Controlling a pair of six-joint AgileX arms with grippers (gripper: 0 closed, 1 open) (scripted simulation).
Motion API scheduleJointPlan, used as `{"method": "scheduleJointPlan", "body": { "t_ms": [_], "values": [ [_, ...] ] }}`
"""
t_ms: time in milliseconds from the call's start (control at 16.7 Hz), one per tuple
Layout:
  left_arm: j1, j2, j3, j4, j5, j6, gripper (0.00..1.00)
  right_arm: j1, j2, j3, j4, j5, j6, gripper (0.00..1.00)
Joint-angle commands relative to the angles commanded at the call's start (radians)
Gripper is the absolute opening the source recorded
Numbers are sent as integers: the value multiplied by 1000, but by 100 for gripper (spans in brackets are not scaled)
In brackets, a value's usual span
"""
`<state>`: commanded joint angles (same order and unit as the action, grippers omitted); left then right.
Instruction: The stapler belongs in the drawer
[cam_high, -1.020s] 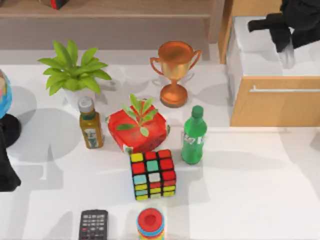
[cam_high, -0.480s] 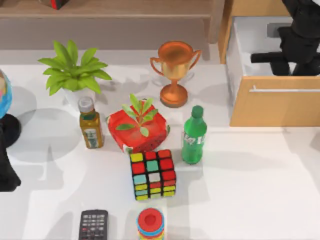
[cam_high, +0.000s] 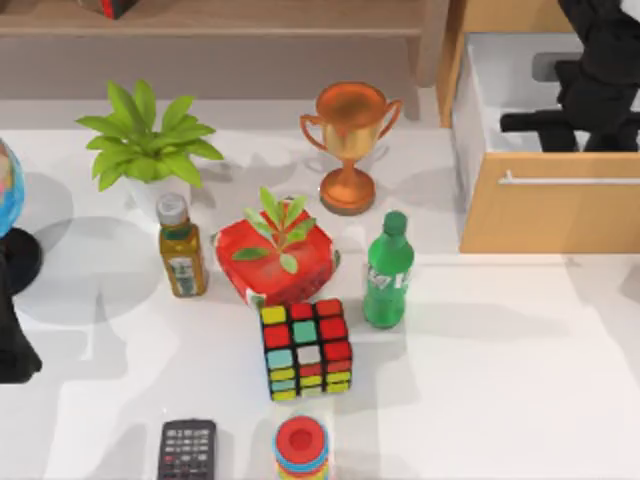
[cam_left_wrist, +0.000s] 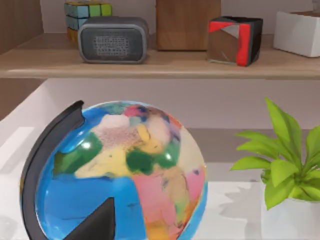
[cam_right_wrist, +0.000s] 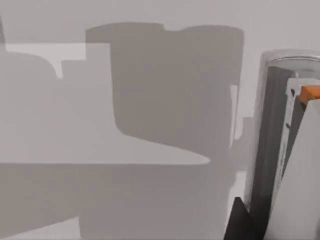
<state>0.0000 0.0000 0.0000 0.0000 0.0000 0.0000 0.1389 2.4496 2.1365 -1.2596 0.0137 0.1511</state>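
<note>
The drawer (cam_high: 560, 215) stands pulled out at the table's back right, with a tan front, a silver bar handle and a white inside. The whitish-grey stapler (cam_high: 546, 66) is in my right gripper, low behind the drawer's front, partly hidden by my right arm. My right gripper (cam_high: 570, 82) is down in the drawer, closed about the stapler. In the right wrist view the stapler (cam_right_wrist: 272, 140) is held close up, next to one dark fingertip (cam_right_wrist: 241, 222). My left arm (cam_high: 12, 345) is parked at the table's left edge.
A trophy (cam_high: 350, 145), green bottle (cam_high: 388, 270), red potted box (cam_high: 280, 255), puzzle cube (cam_high: 306, 348), tea bottle (cam_high: 181, 248), plant (cam_high: 145, 140), keypad device (cam_high: 187, 450) and ring stack (cam_high: 301, 447) crowd the table's middle. A globe (cam_left_wrist: 120, 170) stands by the left arm, under a brown shelf (cam_left_wrist: 160, 62).
A second ago my right gripper held the stapler above the drawer's inside. It has since gone down into the drawer, and the stapler is still held there.
</note>
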Motion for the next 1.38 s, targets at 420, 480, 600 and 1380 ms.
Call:
{"method": "scheduleJointPlan", "body": {
  "t_ms": [420,480,600,1380],
  "values": [
    [0,0,0,0,0,0,100,0,0,0,0,0,0,38],
    [0,0,0,0,0,0,100,0,0,0,0,0,0,45],
    [0,0,0,0,0,0,100,0,0,0,0,0,0,60],
    [0,0,0,0,0,0,100,0,0,0,0,0,0,100]
  ]
}}
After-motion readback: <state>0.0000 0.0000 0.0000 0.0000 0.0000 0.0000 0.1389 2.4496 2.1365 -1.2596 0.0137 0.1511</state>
